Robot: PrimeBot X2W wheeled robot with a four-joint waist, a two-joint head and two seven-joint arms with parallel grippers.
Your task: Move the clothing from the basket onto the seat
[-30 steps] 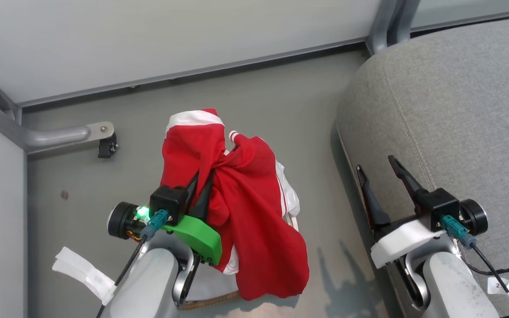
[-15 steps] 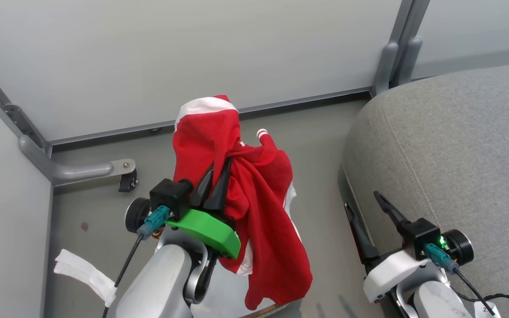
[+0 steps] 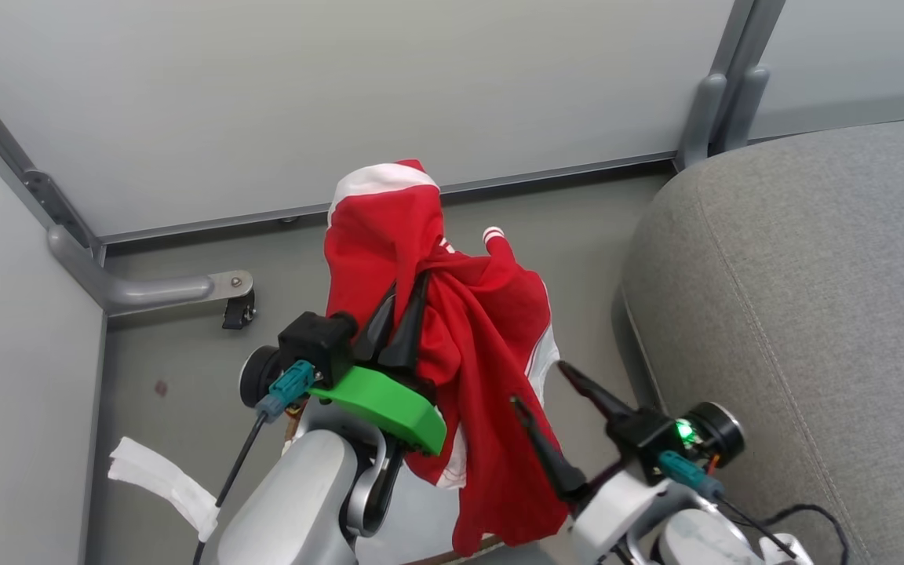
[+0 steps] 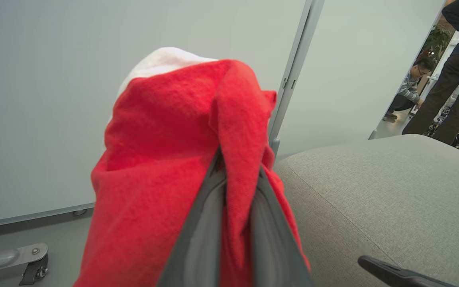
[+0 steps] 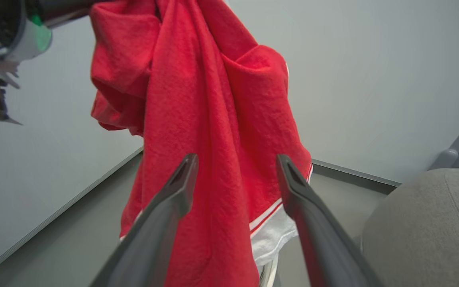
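The left gripper (image 3: 405, 286) is pinching a bunched fold of the clothing (image 3: 491, 353), dangling limp beside the seat (image 3: 813, 314): soft, probably light. The right gripper (image 3: 537, 383) is gaping wide by the lower drape, not holding it yet.

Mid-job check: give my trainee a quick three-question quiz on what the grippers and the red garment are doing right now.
1. True or false: the left gripper is shut on the red garment.
2. The right gripper is: A) open, fingers pointing toward the hanging garment; B) shut on the garment; C) resting flat on the couch seat.
3. Fill in: the garment's top edge is coloured ____.
Key: 1 true; 2 A; 3 white.
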